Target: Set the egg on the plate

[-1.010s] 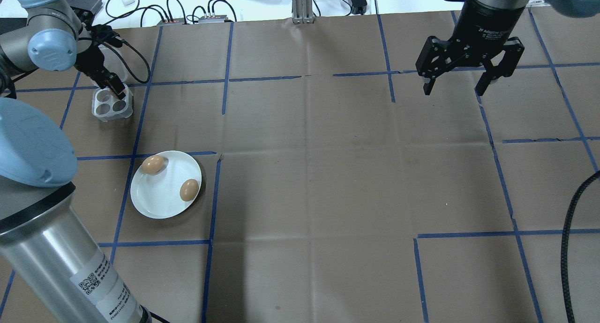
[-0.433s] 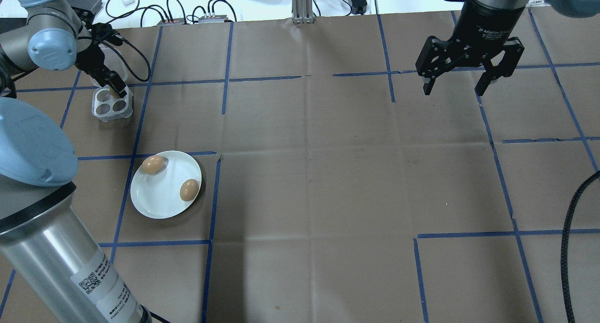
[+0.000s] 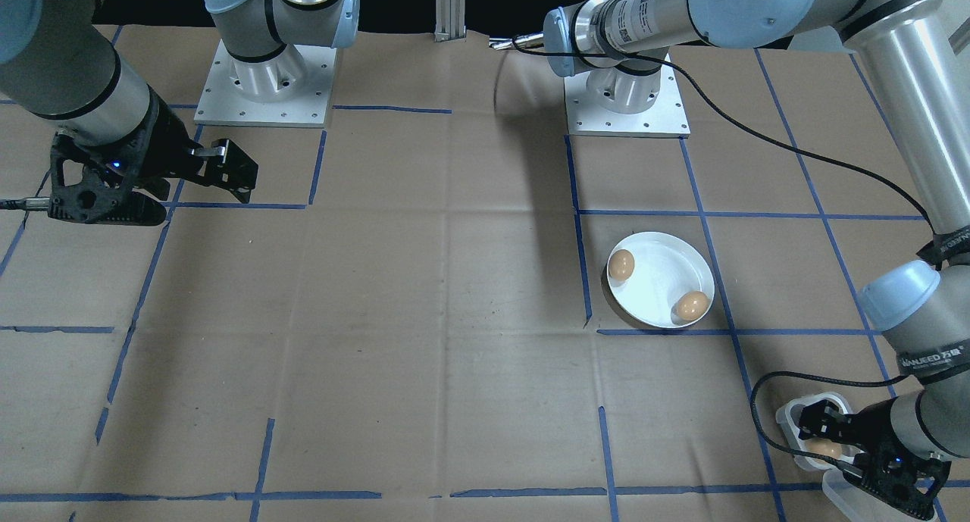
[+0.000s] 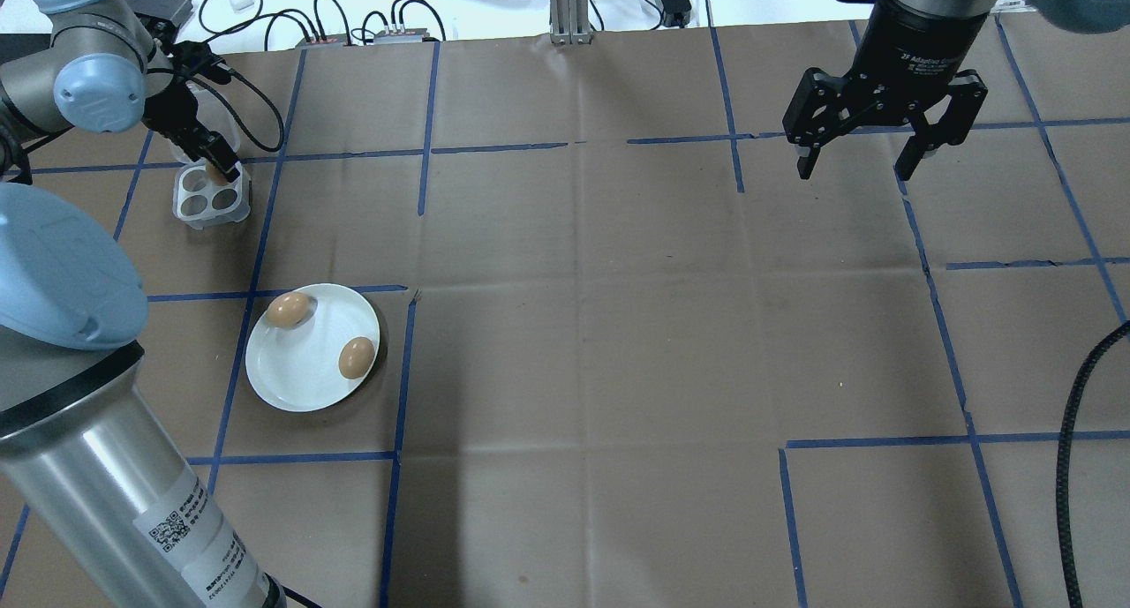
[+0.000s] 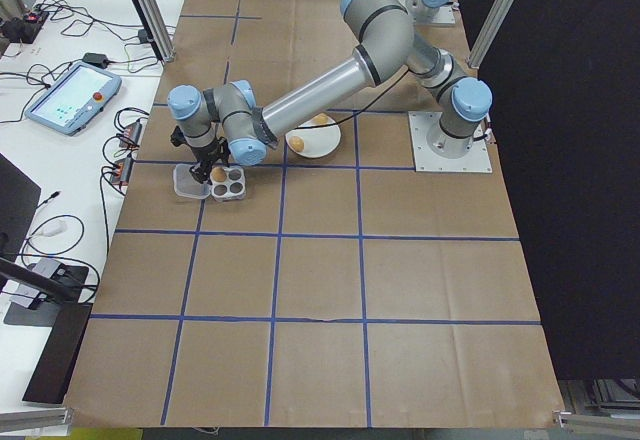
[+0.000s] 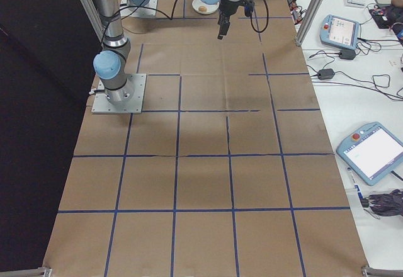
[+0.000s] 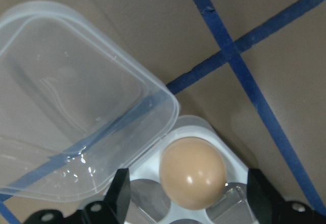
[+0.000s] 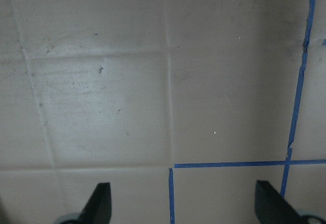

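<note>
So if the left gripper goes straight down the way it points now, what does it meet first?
Most likely the brown egg sitting in the egg tray: the left gripper is open with its fingers on either side of it. Depth is unclear.

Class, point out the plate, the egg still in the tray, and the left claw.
plate [image 4: 300, 374]: overhead exterior view, bare white centre.
egg in the tray [image 7: 192, 171]: left wrist view, top of shell.
left claw [image 7: 186, 196]: left wrist view, midway between fingertips.
</note>
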Controlling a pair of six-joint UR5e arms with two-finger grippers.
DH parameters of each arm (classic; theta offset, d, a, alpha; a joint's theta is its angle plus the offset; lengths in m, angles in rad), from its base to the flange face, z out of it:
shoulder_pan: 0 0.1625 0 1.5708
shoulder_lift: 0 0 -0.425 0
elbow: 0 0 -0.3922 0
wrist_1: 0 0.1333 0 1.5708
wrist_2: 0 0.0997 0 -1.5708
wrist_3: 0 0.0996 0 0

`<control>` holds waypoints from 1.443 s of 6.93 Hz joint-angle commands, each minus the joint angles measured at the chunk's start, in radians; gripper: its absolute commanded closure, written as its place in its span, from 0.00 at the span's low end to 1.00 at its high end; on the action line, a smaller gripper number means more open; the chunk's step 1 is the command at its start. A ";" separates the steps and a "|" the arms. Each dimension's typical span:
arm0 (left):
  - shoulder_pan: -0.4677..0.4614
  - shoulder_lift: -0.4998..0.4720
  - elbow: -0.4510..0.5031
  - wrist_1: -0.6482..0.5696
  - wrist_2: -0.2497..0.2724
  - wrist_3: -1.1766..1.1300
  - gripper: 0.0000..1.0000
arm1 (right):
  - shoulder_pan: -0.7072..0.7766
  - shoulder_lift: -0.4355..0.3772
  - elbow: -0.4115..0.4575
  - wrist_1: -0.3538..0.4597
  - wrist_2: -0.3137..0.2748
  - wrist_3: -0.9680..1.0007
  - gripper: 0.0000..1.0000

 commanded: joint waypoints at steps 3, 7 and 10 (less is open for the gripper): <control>0.000 -0.002 0.000 0.001 -0.016 -0.007 0.32 | 0.000 0.000 0.000 0.000 0.001 0.000 0.00; 0.000 0.001 -0.002 0.001 -0.004 -0.003 1.00 | 0.000 0.000 0.000 0.000 0.001 0.000 0.00; -0.004 0.090 -0.017 -0.023 -0.001 0.008 1.00 | 0.000 0.000 0.000 0.000 0.001 0.000 0.00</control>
